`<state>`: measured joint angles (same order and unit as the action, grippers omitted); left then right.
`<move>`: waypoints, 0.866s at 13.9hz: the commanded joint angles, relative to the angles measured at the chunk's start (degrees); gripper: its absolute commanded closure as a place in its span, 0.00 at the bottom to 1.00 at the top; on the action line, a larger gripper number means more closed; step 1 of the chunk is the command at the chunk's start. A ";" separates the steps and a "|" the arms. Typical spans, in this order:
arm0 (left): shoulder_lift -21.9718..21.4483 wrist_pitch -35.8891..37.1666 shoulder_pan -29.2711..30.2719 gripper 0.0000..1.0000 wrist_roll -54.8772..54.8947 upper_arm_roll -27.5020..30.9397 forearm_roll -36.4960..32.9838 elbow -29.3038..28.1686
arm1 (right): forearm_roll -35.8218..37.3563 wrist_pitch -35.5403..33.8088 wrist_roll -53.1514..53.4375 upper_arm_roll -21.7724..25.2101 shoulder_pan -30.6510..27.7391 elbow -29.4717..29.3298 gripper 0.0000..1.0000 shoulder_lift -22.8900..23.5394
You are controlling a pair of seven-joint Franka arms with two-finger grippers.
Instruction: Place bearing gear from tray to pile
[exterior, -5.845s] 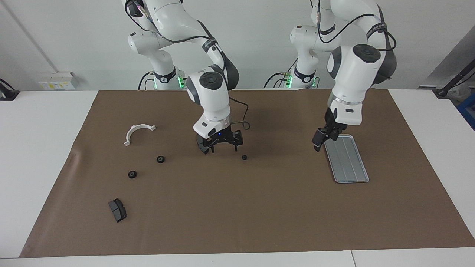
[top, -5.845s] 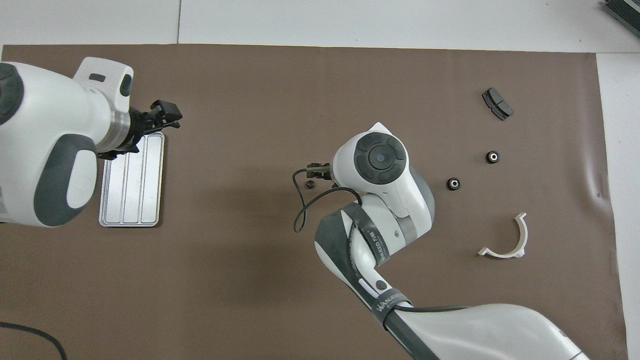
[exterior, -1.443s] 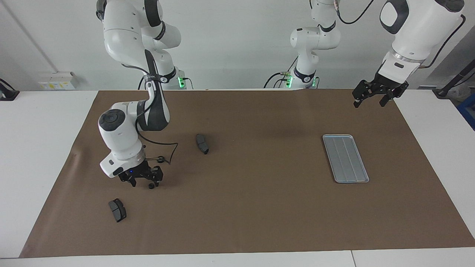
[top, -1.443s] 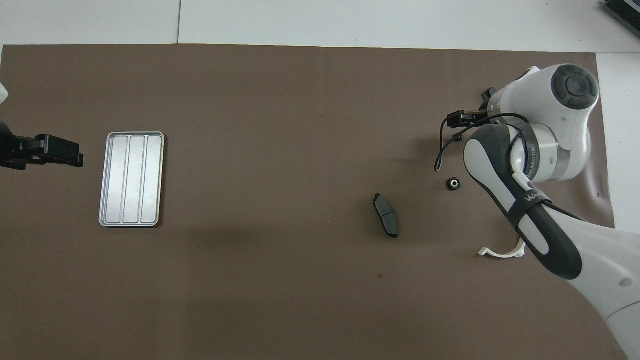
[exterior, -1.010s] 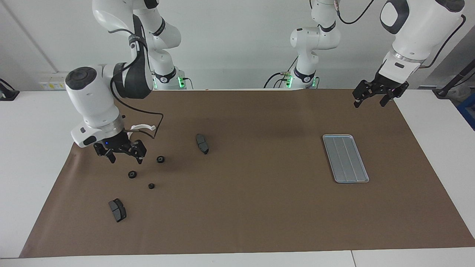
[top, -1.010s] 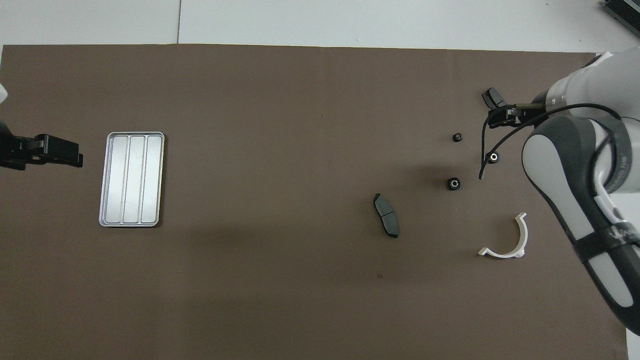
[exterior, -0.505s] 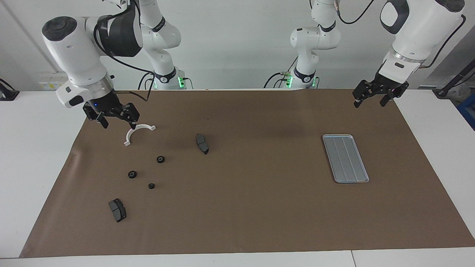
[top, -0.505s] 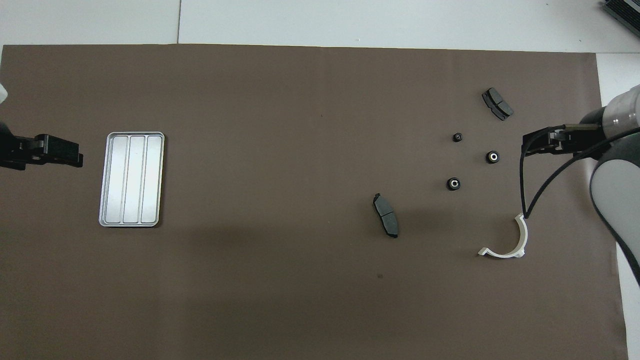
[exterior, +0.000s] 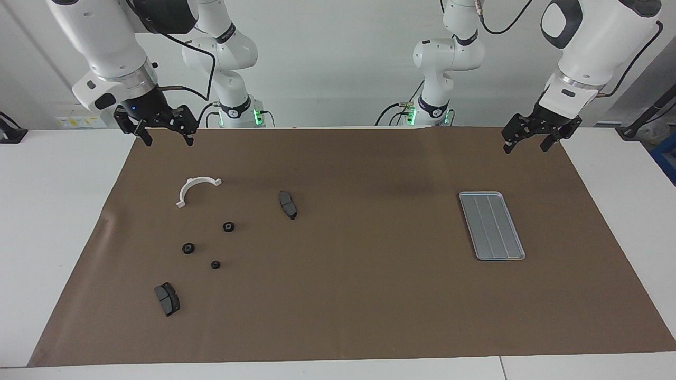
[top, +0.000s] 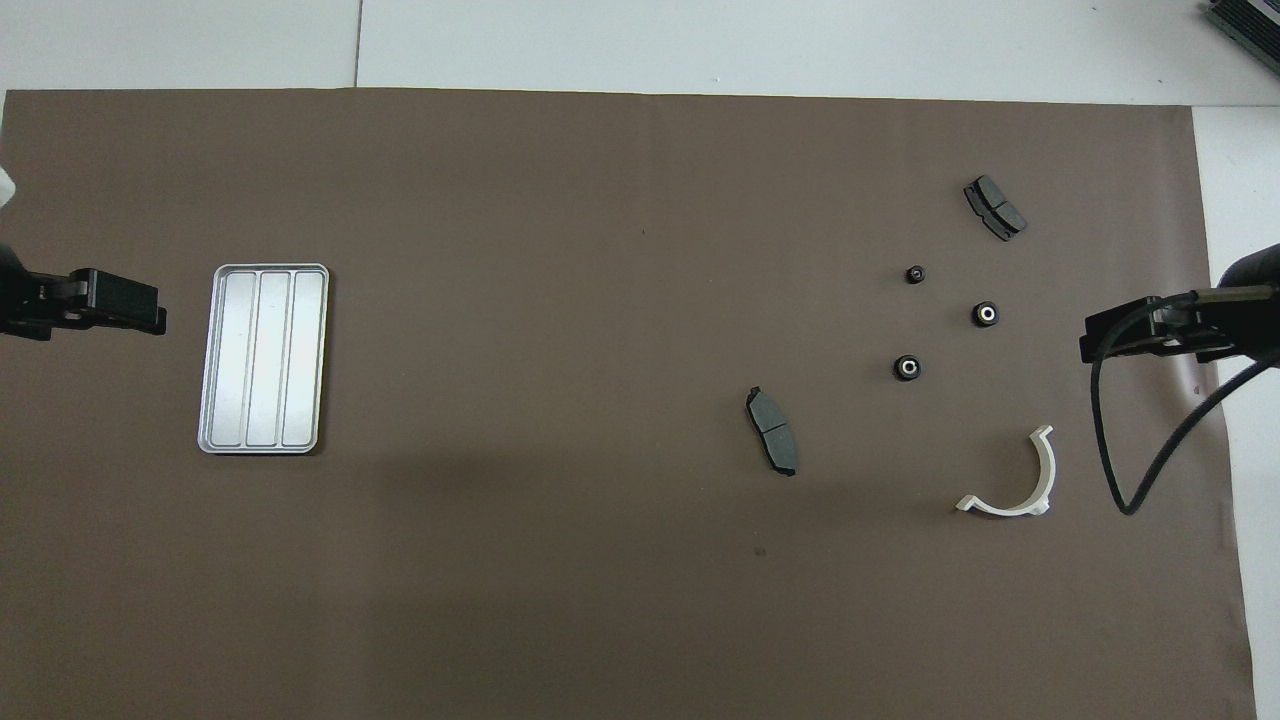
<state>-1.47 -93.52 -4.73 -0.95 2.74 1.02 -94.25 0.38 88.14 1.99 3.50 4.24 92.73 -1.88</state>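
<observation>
The smallest bearing gear (exterior: 215,264) lies on the brown mat (exterior: 348,295) inside the pile, near two larger black gears (exterior: 188,247), (exterior: 228,227), between the white half-ring bracket (exterior: 196,188) and a dark brake pad (exterior: 167,298); a second brake pad (exterior: 288,204) sits toward the table's middle. The tray (exterior: 492,225), at the left arm's end, holds nothing, so the transfer looks finished. The right gripper (exterior: 163,130) hangs high over the mat's right side, at its own end, fingers spread wide and empty. The left gripper (exterior: 533,138) waits raised over its own end, also open and empty. What remains is probably only parking: keeping both grippers high and clear of the parts should avoid knocking the loose gears, which would roll easily.
</observation>
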 commanded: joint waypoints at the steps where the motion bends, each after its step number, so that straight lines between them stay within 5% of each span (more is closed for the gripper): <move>1: -1.69 -0.52 0.60 0.00 0.87 -0.28 0.65 -1.90 | 0.33 -0.78 -1.64 0.01 -0.46 0.00 0.00 -0.32; 12: -1.69 -0.52 0.69 0.00 0.95 -0.28 0.74 -1.82 | 0.85 -1.84 -1.37 0.37 -0.64 -0.79 0.00 -0.40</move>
<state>-1.47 -93.52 -4.73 -0.95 2.74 1.02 -94.25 1.91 87.53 1.88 3.80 4.13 92.41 -1.88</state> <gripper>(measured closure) 0.000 0.000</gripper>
